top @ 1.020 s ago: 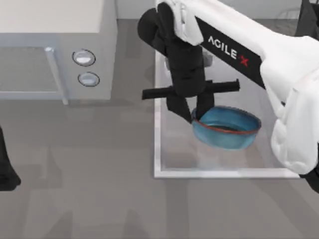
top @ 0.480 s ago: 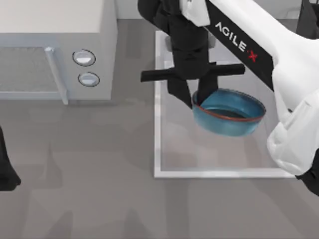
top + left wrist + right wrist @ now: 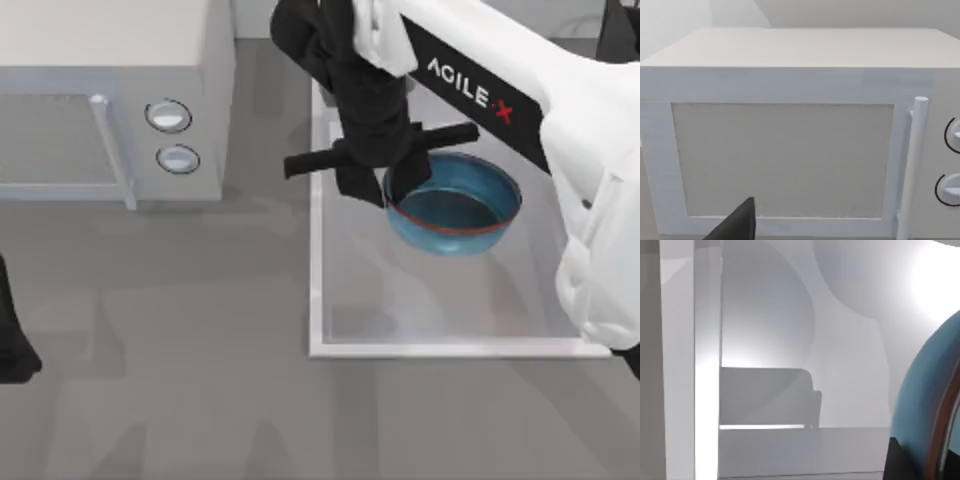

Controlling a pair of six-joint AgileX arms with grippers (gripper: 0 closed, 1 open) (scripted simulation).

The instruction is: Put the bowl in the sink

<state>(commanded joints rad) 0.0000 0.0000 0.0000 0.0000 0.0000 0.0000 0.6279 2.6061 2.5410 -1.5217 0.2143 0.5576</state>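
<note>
The blue bowl (image 3: pixel 455 205) with its thin red rim hangs over the white sink (image 3: pixel 318 300), toward the basin's far half. My right gripper (image 3: pixel 397 190) is shut on the bowl's left rim, one finger inside and one outside. In the right wrist view the bowl's blue wall (image 3: pixel 922 410) curves close by, with the sink's pale floor (image 3: pixel 790 365) behind it. My left arm (image 3: pixel 12 340) is parked at the table's left edge.
A white microwave (image 3: pixel 110 100) with two round knobs stands at the back left; its door and handle (image 3: pixel 912 165) face the left wrist camera. Grey tabletop lies open in front of the microwave and the sink.
My right gripper has carried the bowl farther back over the sink, and the bowl now sits more level than a second ago. The left arm has not moved.
</note>
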